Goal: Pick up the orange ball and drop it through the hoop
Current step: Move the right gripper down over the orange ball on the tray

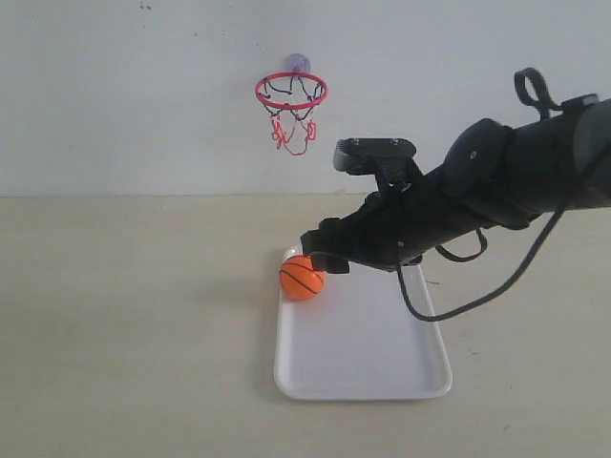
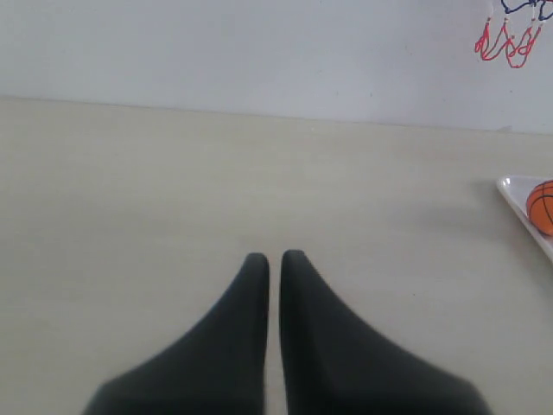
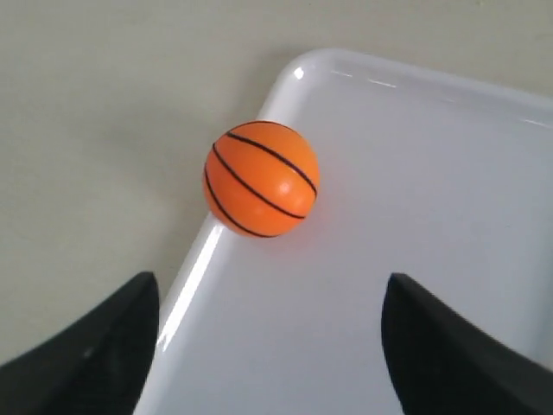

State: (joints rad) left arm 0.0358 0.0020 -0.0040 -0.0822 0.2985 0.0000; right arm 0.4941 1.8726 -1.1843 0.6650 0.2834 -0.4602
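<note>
Orange ball (image 1: 302, 278) rests in the far left corner of a white tray (image 1: 363, 353); tray sits toward the front edge of the worktop (image 1: 134, 315), right of middle. Right gripper (image 3: 272, 346) hovers just beside the ball, jaws spread wide, holding nothing. Left gripper (image 2: 275, 259) sits over bare worktop, well apart from the tray, jaws pressed together, empty. Hoop (image 1: 291, 93) hangs on the wall (image 1: 115, 95) beyond the far edge.

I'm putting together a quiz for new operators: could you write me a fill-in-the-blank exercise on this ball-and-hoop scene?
The orange ball lies in a corner of the white ____.
The right gripper, close to the ball, is ____.
The left gripper, holding nothing, is ____.
The ring of the hoop is coloured ____.
Missing words: tray; open; shut; red.
</note>
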